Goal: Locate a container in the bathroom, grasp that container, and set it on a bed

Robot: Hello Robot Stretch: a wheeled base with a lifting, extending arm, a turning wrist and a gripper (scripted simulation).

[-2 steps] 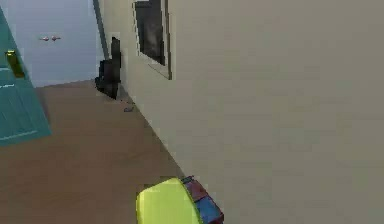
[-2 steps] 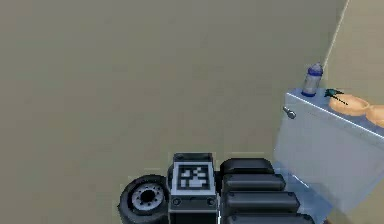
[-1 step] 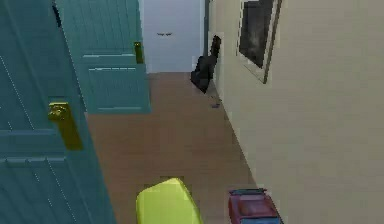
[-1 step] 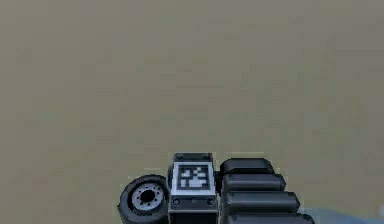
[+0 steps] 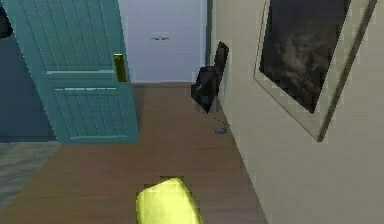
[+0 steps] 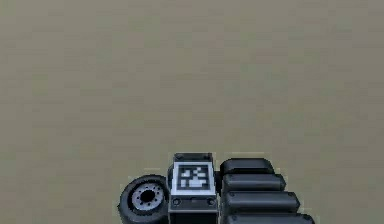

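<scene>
The gripper [image 6: 145,198] body sits at the arm side view's bottom edge against a bare wall [image 6: 190,70]; its finger state and any load cannot be told. A yellow object [image 5: 168,202], not confirmable as the container, shows at the forward view's bottom edge over wood floor [image 5: 90,180].

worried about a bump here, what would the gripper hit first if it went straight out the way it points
Probably the beige wall: in the arm side view nothing stands between it and the gripper. How far off the wall lies cannot be told, and the gripper's far end can't be made out.
</scene>
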